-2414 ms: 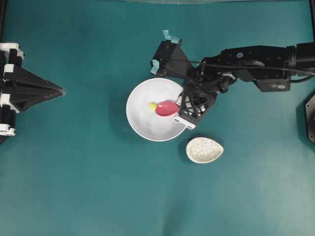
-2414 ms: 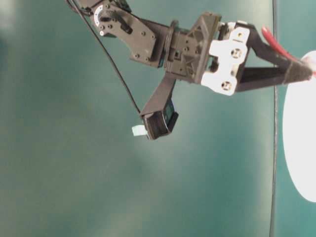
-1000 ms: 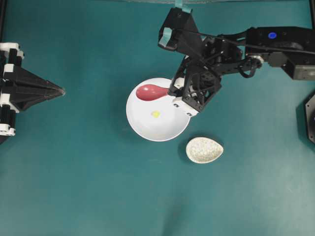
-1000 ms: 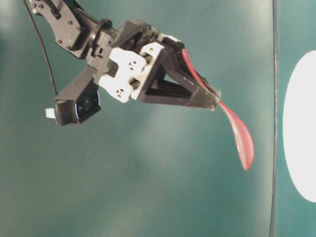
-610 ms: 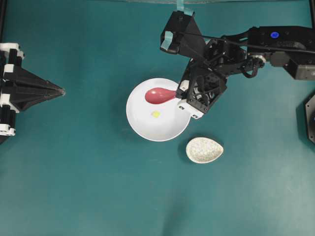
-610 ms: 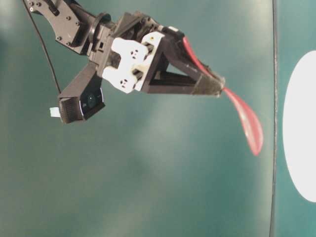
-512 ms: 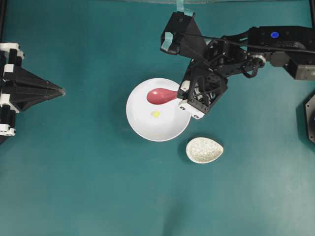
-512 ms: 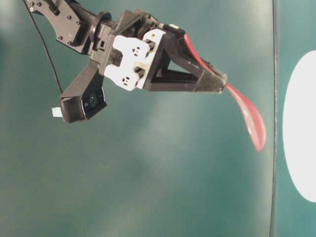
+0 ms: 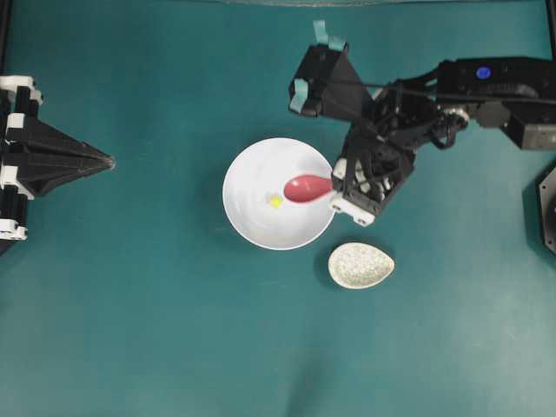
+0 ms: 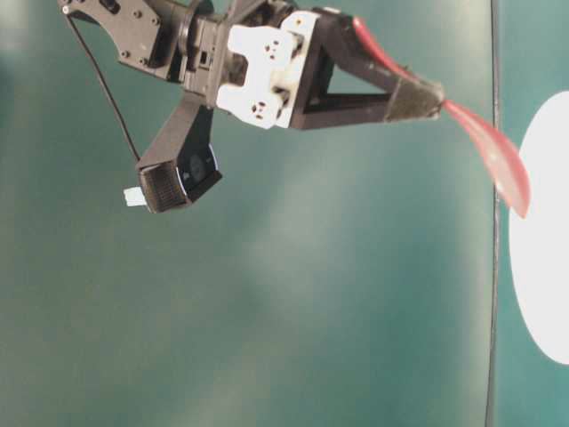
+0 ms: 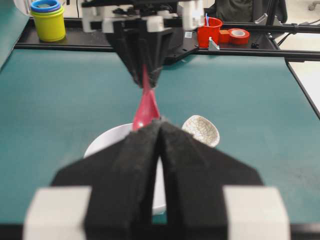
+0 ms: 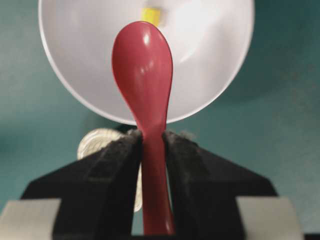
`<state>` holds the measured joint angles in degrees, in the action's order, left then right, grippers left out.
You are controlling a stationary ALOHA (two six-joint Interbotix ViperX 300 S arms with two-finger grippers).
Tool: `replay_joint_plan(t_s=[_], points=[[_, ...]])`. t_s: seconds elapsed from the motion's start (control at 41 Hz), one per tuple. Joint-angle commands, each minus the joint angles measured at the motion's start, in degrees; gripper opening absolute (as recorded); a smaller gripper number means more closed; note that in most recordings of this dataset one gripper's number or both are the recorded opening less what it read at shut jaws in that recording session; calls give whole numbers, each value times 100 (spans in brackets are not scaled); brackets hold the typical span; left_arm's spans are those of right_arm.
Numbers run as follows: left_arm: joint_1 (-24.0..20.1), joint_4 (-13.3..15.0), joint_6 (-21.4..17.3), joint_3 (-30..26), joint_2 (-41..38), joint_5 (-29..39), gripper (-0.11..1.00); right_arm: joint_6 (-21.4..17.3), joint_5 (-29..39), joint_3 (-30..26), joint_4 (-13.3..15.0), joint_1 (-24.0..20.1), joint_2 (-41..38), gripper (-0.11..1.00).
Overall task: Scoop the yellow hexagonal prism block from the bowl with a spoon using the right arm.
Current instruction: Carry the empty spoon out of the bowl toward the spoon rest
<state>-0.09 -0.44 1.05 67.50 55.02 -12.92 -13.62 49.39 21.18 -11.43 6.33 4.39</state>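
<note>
Landmark — white bowl [image 9: 261, 221], near the middle of the teal table [image 9: 174, 330].

Inside the bowl, about at its centre: yellow block [image 9: 275, 201], lying loose on the white floor, not on the spoon. Seen from the right wrist camera just past the tip of the scoop, close to it; touching or not cannot be told.

Over the right half of the bowl: red spoon [image 9: 306, 188], scoop pointing toward the block, handle running out over the bowl's right rim. Raised above the bowl and tilted scoop-down in the table-level view.

At the bowl's right rim: right gripper [image 12: 153, 145], clamped on the spoon's handle, black pads pressed against both sides of it. Right arm [image 9: 452, 95] stretching away to the right of the bowl.

Just below and right of the bowl, apart from it: small speckled dish [image 9: 360, 265].

Far left of the bowl — left gripper [image 11: 161, 150], fingers pressed together, holding nothing, pointing toward the bowl.
</note>
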Motion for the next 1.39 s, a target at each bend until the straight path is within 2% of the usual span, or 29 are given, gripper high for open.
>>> replay_joint_plan(t_s=[0.0, 0.171, 0.439, 0.585, 0.975, 1.366], points=[[0, -18, 9, -123, -53, -35, -1, 18, 26, 9, -88, -193, 220, 23], [0, -9, 9, -123, -53, -35, -1, -26, -18, 343, -290, -501, 483, 23], [0, -18, 9, -123, -53, -53, -1, -765, -615, 1204, -255, -940, 1160, 23], [0, -18, 9, -114, -62, -44, -1, -1028, -976, 1731, -255, -1107, 1415, 23], [9, -18, 114, -114, -53, -26, -1, -1046, -2101, 2628, -167, -1187, 1345, 23], [9, -9, 123, -114, -62, -18, -1, -1020, -2443, 2751, -158, -1336, 1257, 23]])
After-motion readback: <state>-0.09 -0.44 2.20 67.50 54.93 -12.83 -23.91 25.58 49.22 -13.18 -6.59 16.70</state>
